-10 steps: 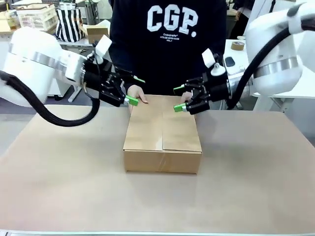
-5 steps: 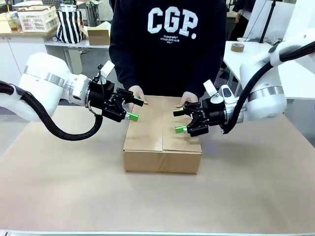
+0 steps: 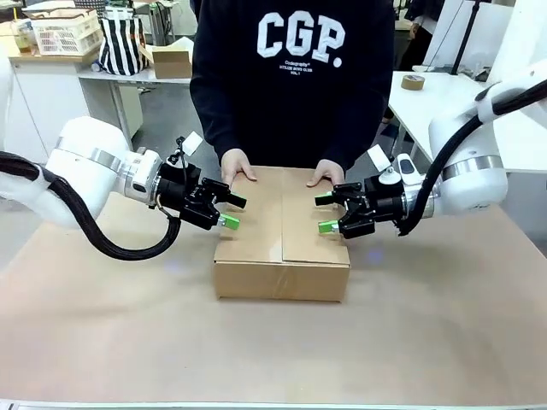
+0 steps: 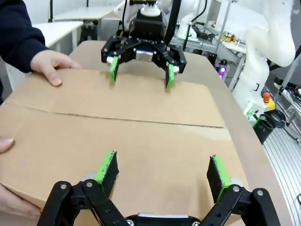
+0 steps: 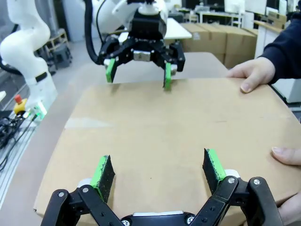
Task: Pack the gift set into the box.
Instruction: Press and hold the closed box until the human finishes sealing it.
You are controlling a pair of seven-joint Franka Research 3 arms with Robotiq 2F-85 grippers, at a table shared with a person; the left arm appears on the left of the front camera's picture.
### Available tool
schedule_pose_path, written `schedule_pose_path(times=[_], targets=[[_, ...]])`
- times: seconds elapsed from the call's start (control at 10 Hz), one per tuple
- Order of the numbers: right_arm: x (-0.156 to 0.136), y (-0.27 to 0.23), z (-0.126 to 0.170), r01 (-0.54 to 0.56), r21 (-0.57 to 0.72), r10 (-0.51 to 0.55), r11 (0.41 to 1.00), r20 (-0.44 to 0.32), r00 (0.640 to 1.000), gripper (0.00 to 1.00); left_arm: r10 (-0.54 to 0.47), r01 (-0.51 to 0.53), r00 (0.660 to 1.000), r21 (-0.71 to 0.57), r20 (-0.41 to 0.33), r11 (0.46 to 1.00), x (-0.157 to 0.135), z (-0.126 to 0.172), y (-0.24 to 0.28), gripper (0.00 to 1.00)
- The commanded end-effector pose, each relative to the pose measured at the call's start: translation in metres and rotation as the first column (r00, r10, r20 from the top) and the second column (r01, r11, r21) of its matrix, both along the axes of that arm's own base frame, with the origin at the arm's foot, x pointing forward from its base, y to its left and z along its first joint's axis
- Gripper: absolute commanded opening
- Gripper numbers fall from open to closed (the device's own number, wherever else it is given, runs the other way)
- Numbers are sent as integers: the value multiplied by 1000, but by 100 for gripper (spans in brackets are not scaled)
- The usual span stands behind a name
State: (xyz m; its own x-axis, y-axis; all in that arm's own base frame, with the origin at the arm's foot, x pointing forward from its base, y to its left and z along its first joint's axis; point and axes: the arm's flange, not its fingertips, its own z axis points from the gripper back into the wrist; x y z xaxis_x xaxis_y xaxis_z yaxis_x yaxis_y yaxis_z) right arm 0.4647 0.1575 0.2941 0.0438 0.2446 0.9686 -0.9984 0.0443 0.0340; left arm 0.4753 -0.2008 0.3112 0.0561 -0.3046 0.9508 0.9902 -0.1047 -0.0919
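Note:
The box (image 3: 282,231) is a plain brown carton with its top flaps down, at mid-table. A person's hands (image 3: 235,164) rest on its far edge. My left gripper (image 3: 231,211) hangs open over the box's left edge, just above the top. My right gripper (image 3: 326,213) stands open over the box's right edge. In the left wrist view my own open left gripper (image 4: 162,172) faces the box (image 4: 117,136) top, with the right gripper (image 4: 141,75) opposite. In the right wrist view my open right gripper (image 5: 160,172) looks across the box (image 5: 160,127) at the left gripper (image 5: 138,73). The gift set is hidden.
The tan table (image 3: 128,325) has free room in front and to both sides of the box. Behind the person stand a white bench with a tape roll (image 3: 413,81), a striped bag (image 3: 120,38) and a small carton (image 3: 171,60).
Both grippers have come down and drawn slightly outward, from above the box's far corners to its left and right sides. Both stay open. The person's hands stay on the far edge.

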Motion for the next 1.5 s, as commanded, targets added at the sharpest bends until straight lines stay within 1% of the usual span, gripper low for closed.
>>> schedule_pose_path(times=[0.0,0.2,0.4,0.5,0.7,0.8,1.0,1.1,1.2,1.3,1.4], targets=[[1,1,2,-17,-3,17,1000,-12,1000,100,32,-32,999,10,-10,999,3,-5,-12,100],[7,8,-3,-37,-8,36,999,-28,999,100,54,-54,999,18,6,998,5,-4,-12,100],[11,9,-5,-50,-30,48,998,-42,998,100,51,-51,999,53,18,997,4,-4,-12,100],[13,9,-7,-45,-48,42,998,-50,998,100,35,-38,999,95,30,995,3,-6,-13,100],[13,10,-8,-51,-56,48,997,-56,997,100,-42,31,998,177,55,984,-3,-11,-20,100],[13,11,-8,-54,-50,51,997,-58,997,100,-63,52,996,174,58,983,-4,-13,-22,100],[14,11,-8,-56,-46,53,997,-61,997,100,-73,56,994,201,79,978,-4,-15,-22,100],[15,11,-8,-26,-65,21,998,-83,996,100,-46,29,996,212,75,977,-3,-14,-22,100],[8,9,-6,-48,-29,47,998,-37,998,100,-26,16,999,215,44,977,-2,-13,-22,100],[8,9,-6,-48,-29,47,998,-37,998,100,-44,31,994,138,97,990,5,5,-20,100],[8,9,-6,-48,-29,47,998,-37,998,100,-44,31,994,138,97,990,5,5,-20,100]])
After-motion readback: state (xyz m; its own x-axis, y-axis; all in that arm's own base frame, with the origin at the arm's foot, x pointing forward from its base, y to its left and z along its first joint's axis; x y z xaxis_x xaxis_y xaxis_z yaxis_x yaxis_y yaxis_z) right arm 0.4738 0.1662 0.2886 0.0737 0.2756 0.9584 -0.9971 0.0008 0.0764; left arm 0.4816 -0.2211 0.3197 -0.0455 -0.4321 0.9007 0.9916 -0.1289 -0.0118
